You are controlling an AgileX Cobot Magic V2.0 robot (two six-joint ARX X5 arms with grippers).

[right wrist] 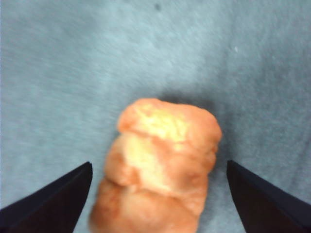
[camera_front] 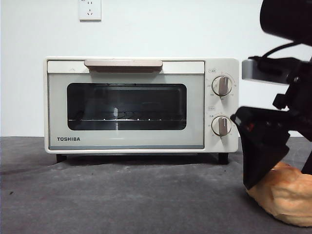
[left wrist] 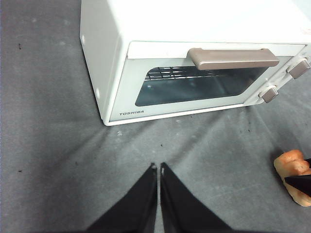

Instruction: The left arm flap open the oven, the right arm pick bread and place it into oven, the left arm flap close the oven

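The cream-white oven (camera_front: 141,105) (left wrist: 160,29) stands at the back of the grey table with its glass door shut and its beige handle (camera_front: 123,65) (left wrist: 233,58) at the top. The bread (camera_front: 285,197) (left wrist: 293,170) (right wrist: 160,170) lies on the cloth to the oven's front right. My right gripper (camera_front: 279,175) (right wrist: 159,164) is open, low over the bread, one jaw on each side and neither touching it. My left gripper (left wrist: 158,167) is shut on nothing and hovers over the cloth in front of the oven's left half; the front view does not show it.
Two round knobs (camera_front: 222,105) sit on the oven's right panel, and a wire rack (camera_front: 122,118) shows through the glass. A wall socket (camera_front: 89,9) is on the white wall behind. Grey cloth (camera_front: 122,195) covers the table in front of the oven.
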